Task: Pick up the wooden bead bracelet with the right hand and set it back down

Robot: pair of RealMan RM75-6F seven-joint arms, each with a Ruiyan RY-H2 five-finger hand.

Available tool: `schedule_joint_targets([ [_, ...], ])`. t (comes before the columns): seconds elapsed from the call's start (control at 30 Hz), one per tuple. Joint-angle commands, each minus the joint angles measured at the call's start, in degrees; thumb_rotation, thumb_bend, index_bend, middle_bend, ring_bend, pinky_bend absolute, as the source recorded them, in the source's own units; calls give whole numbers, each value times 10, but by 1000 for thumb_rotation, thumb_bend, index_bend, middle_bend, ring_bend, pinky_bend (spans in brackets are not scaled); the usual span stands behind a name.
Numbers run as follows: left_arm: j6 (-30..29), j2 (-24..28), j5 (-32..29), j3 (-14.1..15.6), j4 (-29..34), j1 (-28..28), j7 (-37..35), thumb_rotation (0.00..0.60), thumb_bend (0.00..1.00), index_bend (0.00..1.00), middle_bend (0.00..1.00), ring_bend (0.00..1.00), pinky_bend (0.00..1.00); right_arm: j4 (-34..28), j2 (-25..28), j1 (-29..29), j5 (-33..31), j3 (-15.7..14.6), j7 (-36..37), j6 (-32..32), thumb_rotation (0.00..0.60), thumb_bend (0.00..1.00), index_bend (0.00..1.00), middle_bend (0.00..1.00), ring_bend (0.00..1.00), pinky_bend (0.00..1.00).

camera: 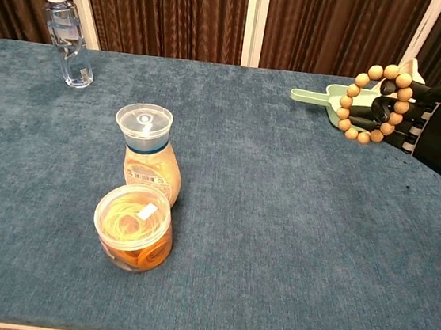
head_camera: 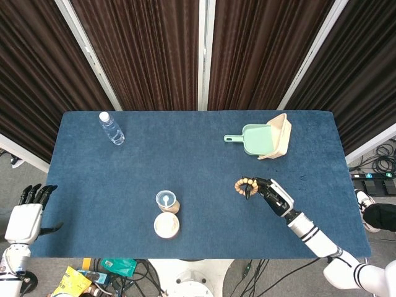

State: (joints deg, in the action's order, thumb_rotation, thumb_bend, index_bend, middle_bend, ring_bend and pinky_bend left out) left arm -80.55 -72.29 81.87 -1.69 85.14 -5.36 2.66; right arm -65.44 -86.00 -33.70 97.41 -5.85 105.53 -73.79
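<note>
The wooden bead bracelet (camera: 371, 102) is a ring of light tan beads, held up above the blue table (camera: 278, 219) at the right. My right hand (camera: 436, 130) holds it on its black fingers, which pass through the loop. In the head view the bracelet (head_camera: 244, 184) shows just left of the right hand (head_camera: 275, 196), right of the table's middle. My left hand (head_camera: 25, 218) hangs off the table's left front corner, fingers apart and holding nothing.
A plastic water bottle (camera: 68, 36) stands at the far left. A capped sauce bottle (camera: 148, 157) and a clear tub of rubber bands (camera: 133, 228) stand front centre. A green dustpan (head_camera: 260, 139) with a beige bin lies at the far right.
</note>
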Motion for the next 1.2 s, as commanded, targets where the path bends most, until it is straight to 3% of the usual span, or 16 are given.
schedule_joint_targets([
  [0.03, 0, -1, 1, -1, 0, -1, 0, 600, 22, 140, 131, 45, 0, 0, 1, 0, -1, -1, -1, 2, 257, 848, 433, 555, 220, 0],
  [0.07, 1, 0, 1, -2, 2, -2, 2, 600, 22, 141, 131, 45, 0, -1, 2, 0, -2, -1, 0, 3, 248, 759, 429, 555, 220, 0],
  [0.1, 2, 0, 0, -2, 3, -3, 3, 600, 22, 141, 131, 45, 0, -2, 2, -1, -2, -1, 2, 4, 241, 601, 426, 556, 219, 0],
  [0.2, 2, 0, 0, -1, 4, -3, 4, 600, 21, 141, 131, 45, 0, -7, 3, -1, -7, 0, 0, 10, 236, 322, 432, 557, 222, 0],
  [0.37, 0, 2, -1, 0, 5, -1, 4, 600, 21, 140, 131, 45, 0, -12, 3, -2, -9, 0, 11, 12, 230, 177, 486, 566, 228, 0],
  [0.63, -2, 2, 0, 0, 5, 0, 5, 600, 22, 141, 131, 45, 0, -14, 1, 6, -21, 7, 9, 8, 230, 282, 649, 600, 235, 0],
  [0.93, -1, 1, 0, 1, 1, 0, 2, 600, 21, 140, 131, 45, 0, -15, 2, 7, -23, 13, 5, 8, 245, 435, 681, 603, 235, 0],
  [1.2, -3, 1, 0, 0, 3, 1, 2, 600, 22, 140, 131, 45, 0, -12, -1, 7, -20, 16, -1, 5, 266, 509, 688, 604, 236, 0],
])
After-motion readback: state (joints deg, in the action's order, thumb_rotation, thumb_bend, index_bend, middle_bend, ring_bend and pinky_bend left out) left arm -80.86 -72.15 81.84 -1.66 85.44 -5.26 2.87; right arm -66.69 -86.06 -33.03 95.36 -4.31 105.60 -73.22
